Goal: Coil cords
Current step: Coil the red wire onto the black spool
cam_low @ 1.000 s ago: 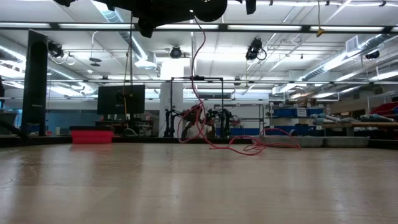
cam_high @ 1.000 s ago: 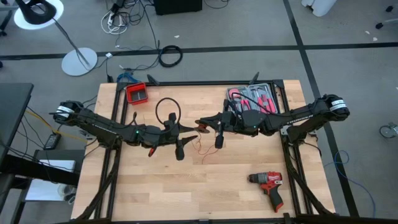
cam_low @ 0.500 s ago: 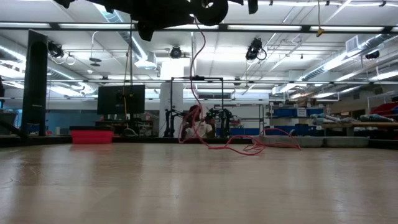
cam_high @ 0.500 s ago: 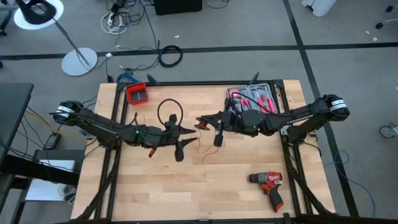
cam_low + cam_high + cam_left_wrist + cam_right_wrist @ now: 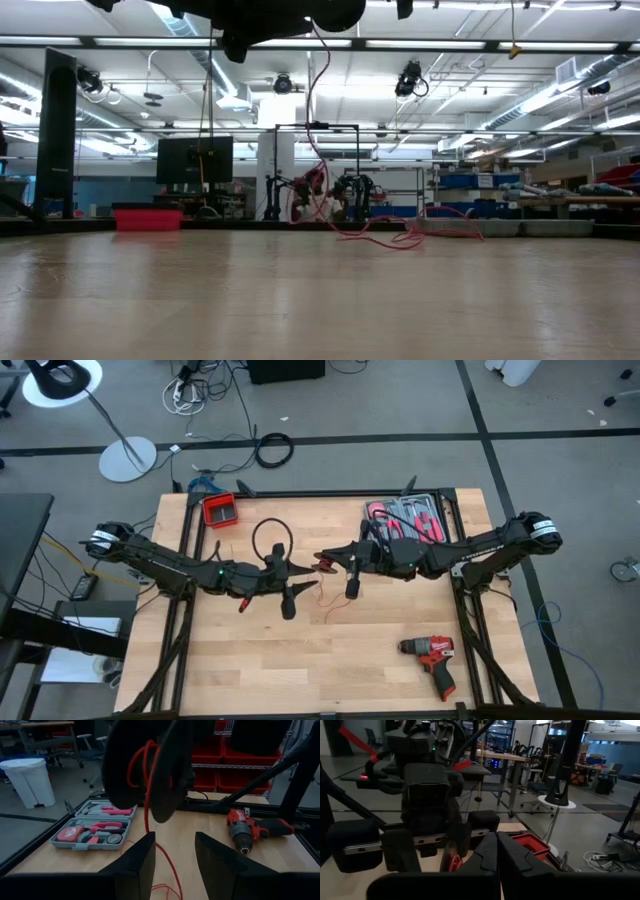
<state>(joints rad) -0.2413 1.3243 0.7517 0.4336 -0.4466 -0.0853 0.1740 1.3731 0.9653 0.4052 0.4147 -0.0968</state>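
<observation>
In the low view, the top edge cuts off both arms; the cords' (image 5: 318, 120) upper end is hidden.
</observation>
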